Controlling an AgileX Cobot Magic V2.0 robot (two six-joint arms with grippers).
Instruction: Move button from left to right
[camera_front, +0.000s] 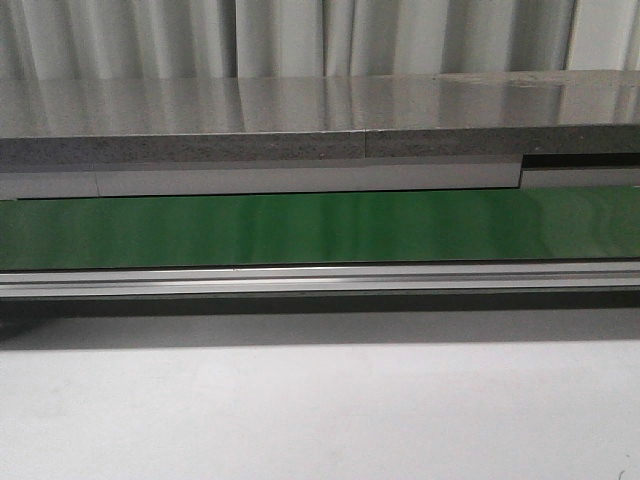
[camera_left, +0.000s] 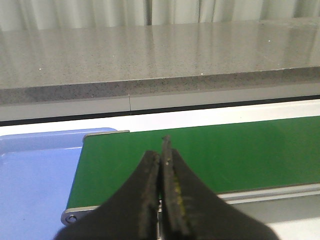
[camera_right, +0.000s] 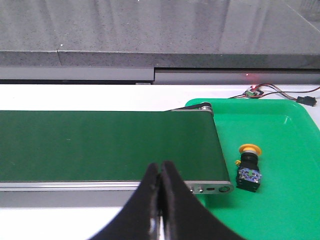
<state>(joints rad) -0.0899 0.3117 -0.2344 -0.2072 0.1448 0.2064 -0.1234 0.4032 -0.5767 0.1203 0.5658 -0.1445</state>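
Note:
The button (camera_right: 248, 168), with a yellow-orange cap, black neck and black base with bluish markings, lies on its side in the green tray (camera_right: 280, 200), just off the end of the green conveyor belt (camera_right: 105, 145). My right gripper (camera_right: 161, 167) is shut and empty, in front of the belt's near rail, apart from the button. My left gripper (camera_left: 161, 152) is shut and empty over the other end of the belt (camera_left: 225, 150), next to a blue tray (camera_left: 35, 175). Neither gripper shows in the front view, and the button is out of sight there.
The belt (camera_front: 320, 228) runs across the front view with an aluminium rail (camera_front: 320, 278) before it and a grey stone counter (camera_front: 300, 110) behind. A small circuit board with wires (camera_right: 255, 92) lies at the green tray's far edge. White tabletop (camera_front: 320, 410) lies in front.

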